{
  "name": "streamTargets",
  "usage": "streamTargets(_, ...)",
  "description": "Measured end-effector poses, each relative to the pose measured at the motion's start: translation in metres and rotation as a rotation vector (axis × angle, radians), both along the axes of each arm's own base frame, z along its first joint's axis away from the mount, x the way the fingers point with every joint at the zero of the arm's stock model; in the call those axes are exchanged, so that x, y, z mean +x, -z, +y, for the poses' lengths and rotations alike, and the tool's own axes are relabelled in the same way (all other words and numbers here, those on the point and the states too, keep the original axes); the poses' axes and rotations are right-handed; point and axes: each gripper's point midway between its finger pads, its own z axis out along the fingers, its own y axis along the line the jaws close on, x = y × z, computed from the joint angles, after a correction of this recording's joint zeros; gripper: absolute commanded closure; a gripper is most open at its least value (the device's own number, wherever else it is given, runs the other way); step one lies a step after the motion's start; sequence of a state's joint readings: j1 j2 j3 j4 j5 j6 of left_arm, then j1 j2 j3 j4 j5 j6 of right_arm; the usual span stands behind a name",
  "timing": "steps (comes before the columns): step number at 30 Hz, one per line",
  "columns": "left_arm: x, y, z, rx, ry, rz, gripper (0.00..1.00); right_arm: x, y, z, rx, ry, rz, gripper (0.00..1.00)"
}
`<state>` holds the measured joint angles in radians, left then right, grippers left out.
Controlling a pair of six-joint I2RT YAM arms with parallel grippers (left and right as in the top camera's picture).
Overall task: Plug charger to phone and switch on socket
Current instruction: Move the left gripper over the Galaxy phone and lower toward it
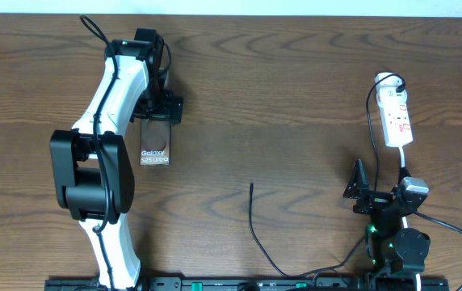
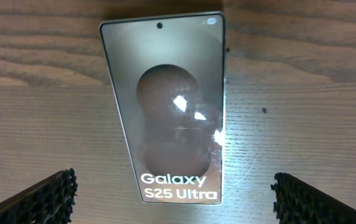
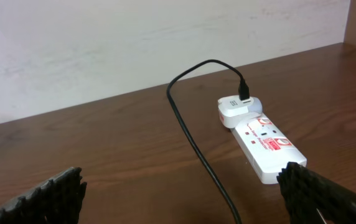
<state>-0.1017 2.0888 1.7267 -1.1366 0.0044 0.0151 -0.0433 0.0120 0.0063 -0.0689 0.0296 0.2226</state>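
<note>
The phone lies flat on the table, dark with a large circle and white "Galaxy S25 Ultra" text; it fills the left wrist view. My left gripper hovers over its far end, open, one finger on each side. The charger is a thin black cable; its free plug tip lies mid-table, and its other end runs to a white adapter on the socket. The socket also shows in the right wrist view. My right gripper is open and empty, near the socket's close end.
The charger cable runs across the table between my right fingers. A white cord leaves the socket toward the right arm's base. A pale wall stands behind the table's far edge.
</note>
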Motion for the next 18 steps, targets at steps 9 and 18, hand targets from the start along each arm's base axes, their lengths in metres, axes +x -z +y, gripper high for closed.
streamTargets(9,-0.005,0.004,-0.001,-0.011,-0.014,0.014,0.01,0.0,0.0,0.0,0.0,0.0,0.0,0.01)
streamTargets(18,-0.017,-0.024,-0.001,-0.026,-0.016,-0.093,0.01,0.0,0.0,0.0,0.0,0.0,0.0,0.01)
